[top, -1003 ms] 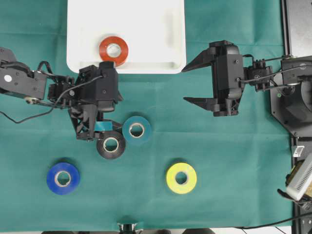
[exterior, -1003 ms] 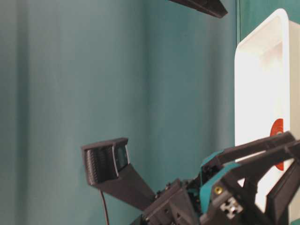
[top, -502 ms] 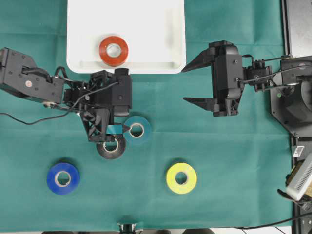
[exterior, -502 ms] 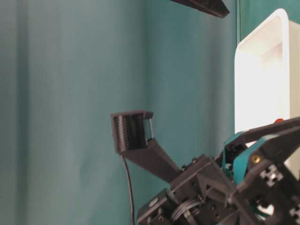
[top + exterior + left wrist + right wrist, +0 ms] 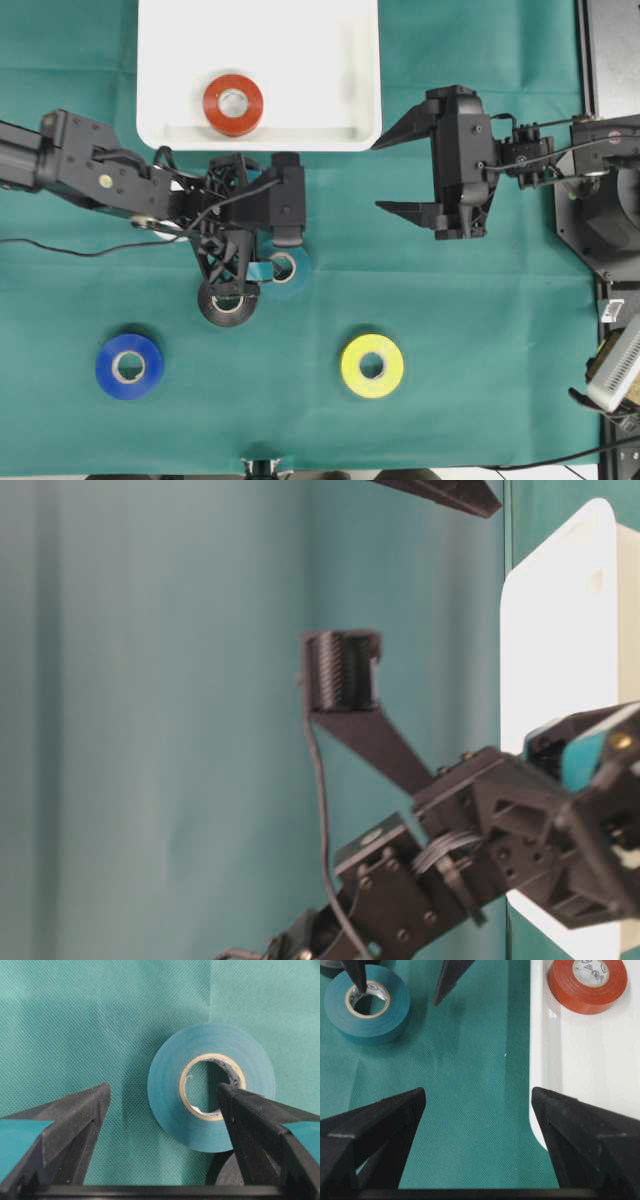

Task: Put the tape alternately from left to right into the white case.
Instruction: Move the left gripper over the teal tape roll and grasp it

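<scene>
From the left wrist camera I see my left claw (image 5: 162,1097) spread wide over the teal roll (image 5: 211,1093), which lies flat on the green table (image 5: 90,1020). One fingertip (image 5: 227,1092) sits at the edge of the roll's pale core, the other out on bare cloth beside the roll. The rim of the black roll (image 5: 225,1172) peeks out from under the teal one at the bottom of that view.

Overhead, that arm covers only part of the teal roll (image 5: 292,268); the black roll (image 5: 228,302) touches it on the near side. The blue roll (image 5: 129,366) and the yellow roll (image 5: 372,365) lie well apart along the near edge of the table.

My right claw (image 5: 400,172) hangs spread and empty over bare cloth just beside the corner of the white case (image 5: 300,60). Its wrist camera shows the case rim up close and the red-orange roll (image 5: 587,982) lying flat inside it.

The table-level view gives only a blurred left arm and a strip of the case.
</scene>
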Controlling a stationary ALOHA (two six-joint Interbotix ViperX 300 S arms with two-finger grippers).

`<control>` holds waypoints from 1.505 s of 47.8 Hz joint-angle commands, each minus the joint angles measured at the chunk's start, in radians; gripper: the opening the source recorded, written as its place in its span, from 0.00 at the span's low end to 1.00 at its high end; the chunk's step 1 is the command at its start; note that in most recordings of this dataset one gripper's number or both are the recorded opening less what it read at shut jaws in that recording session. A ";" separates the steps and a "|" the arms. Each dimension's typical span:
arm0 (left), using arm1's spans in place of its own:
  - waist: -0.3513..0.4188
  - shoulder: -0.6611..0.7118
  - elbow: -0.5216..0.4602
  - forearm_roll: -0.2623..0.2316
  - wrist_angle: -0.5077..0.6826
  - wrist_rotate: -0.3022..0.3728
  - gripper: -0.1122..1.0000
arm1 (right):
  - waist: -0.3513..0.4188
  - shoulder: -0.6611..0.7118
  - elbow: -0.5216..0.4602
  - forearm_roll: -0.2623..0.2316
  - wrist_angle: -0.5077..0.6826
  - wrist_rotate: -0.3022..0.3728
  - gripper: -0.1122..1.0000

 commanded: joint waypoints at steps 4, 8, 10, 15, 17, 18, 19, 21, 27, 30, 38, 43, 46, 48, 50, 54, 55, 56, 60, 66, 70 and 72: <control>-0.002 0.006 -0.044 -0.003 0.029 -0.003 0.93 | 0.002 -0.005 -0.011 0.002 -0.009 0.002 0.70; -0.002 0.017 -0.051 -0.003 0.031 -0.002 0.93 | 0.000 -0.005 -0.011 0.002 -0.009 0.002 0.70; -0.002 0.021 -0.054 -0.003 0.031 -0.003 0.93 | 0.000 -0.003 -0.011 0.002 -0.009 0.002 0.70; -0.002 0.031 -0.063 -0.002 0.031 -0.003 0.93 | 0.000 -0.005 -0.009 0.002 -0.009 0.002 0.70; -0.002 0.034 -0.067 -0.002 0.031 -0.003 0.93 | 0.002 -0.005 -0.011 0.002 -0.009 0.002 0.70; -0.003 0.035 -0.069 -0.002 0.029 -0.002 0.93 | 0.002 -0.005 -0.011 0.002 -0.009 0.002 0.70; -0.002 0.037 -0.071 -0.002 0.029 -0.002 0.93 | 0.002 -0.003 -0.011 0.003 -0.009 0.002 0.70; -0.002 0.041 -0.072 -0.002 0.031 -0.002 0.93 | 0.002 -0.003 -0.009 0.002 -0.009 0.002 0.70; -0.002 0.048 -0.072 -0.002 0.031 -0.002 0.93 | 0.002 -0.003 -0.006 0.002 -0.009 0.002 0.70; -0.003 0.048 -0.072 -0.002 0.034 -0.002 0.92 | 0.002 -0.003 -0.006 0.002 -0.009 0.002 0.70; -0.003 0.041 -0.072 -0.002 0.034 -0.002 0.73 | 0.002 -0.003 -0.006 0.002 -0.009 0.002 0.70; -0.005 0.040 -0.067 -0.002 0.035 -0.002 0.47 | 0.000 -0.005 -0.006 0.002 -0.009 0.002 0.70; -0.005 0.040 -0.063 -0.002 0.041 0.000 0.34 | 0.000 -0.003 -0.006 0.002 -0.009 0.002 0.70; -0.005 0.040 -0.063 -0.002 0.046 0.000 0.33 | 0.002 -0.005 -0.008 0.002 -0.009 0.002 0.70; -0.005 0.038 -0.060 -0.002 0.054 0.000 0.33 | 0.002 -0.003 -0.008 0.002 -0.009 0.002 0.70; -0.005 0.037 -0.060 -0.002 0.058 0.000 0.33 | 0.002 -0.003 -0.009 0.003 -0.009 0.002 0.70; -0.005 0.035 -0.063 -0.002 0.058 0.000 0.33 | 0.002 -0.003 -0.009 0.002 -0.009 0.002 0.70; -0.005 0.034 -0.063 0.000 0.058 0.000 0.33 | 0.002 -0.003 -0.009 0.002 -0.009 0.002 0.70; -0.005 0.029 -0.060 0.000 0.058 0.000 0.33 | 0.002 -0.003 -0.009 0.002 -0.009 0.002 0.70; -0.006 0.015 -0.063 -0.002 0.058 0.000 0.33 | 0.002 -0.003 -0.008 0.002 -0.009 0.002 0.70; -0.011 -0.005 -0.063 0.000 0.060 0.000 0.33 | 0.002 -0.003 -0.006 0.002 -0.009 0.002 0.70; -0.012 -0.017 -0.063 0.000 0.060 0.000 0.33 | 0.002 -0.003 -0.006 0.002 -0.011 0.002 0.70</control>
